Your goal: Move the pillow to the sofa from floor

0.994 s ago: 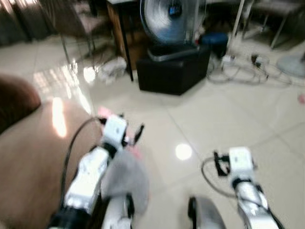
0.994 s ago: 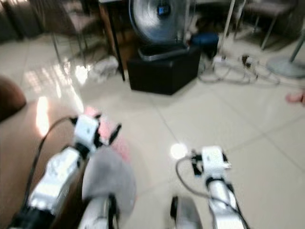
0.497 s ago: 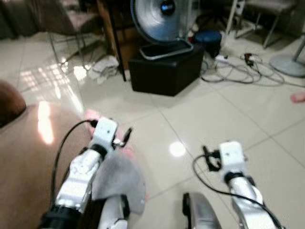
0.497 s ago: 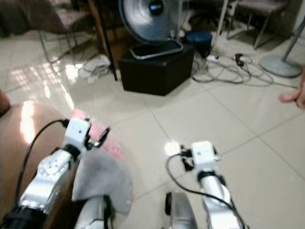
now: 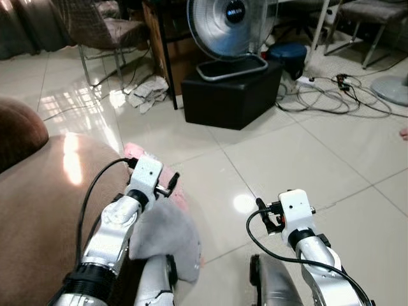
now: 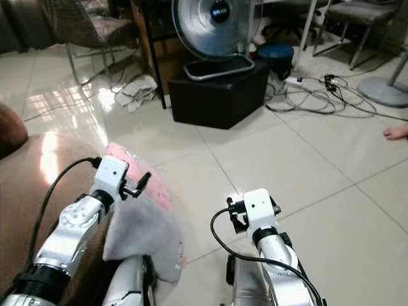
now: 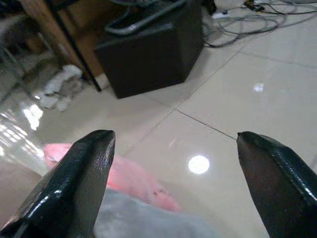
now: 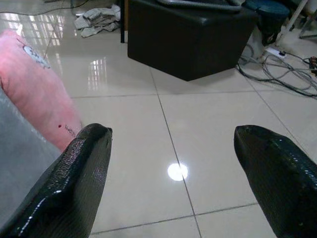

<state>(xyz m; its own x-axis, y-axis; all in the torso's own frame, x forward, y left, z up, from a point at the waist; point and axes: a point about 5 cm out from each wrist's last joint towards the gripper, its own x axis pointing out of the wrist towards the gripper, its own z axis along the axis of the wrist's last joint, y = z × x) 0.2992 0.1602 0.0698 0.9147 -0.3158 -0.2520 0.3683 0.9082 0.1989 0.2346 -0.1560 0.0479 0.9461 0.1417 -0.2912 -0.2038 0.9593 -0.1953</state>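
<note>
Your left gripper (image 7: 171,183) has its two black fingers spread wide apart with nothing between them. It hangs over the floor-side edge of the pillow (image 8: 34,94), which shows pink just beyond its fingers in the left wrist view. Your right gripper (image 8: 178,183) is likewise spread wide and grips nothing; it is held above bare tile, with the pillow off to its left side and apart from its fingers.

In the head views, both silver arms reach forward. The left arm (image 5: 118,229) lies over the brown sofa (image 5: 38,210) edge, and the right arm (image 5: 306,248) is over the floor (image 5: 306,153).

The pillow is pink and grey, with a small printed mark near its far end. It lies on the floor against the sofa, beside the left arm. The near part of the pillow is grey and lies by the robot's body.

Beyond the grippers, a black box (image 5: 233,92) stands on the tiles with a round fan (image 5: 229,25) on top of it. A crumpled rag (image 5: 148,92) lies to its left. Loose cables (image 5: 338,95) lie to its right. Chairs (image 5: 95,32) stand at the far left.
</note>
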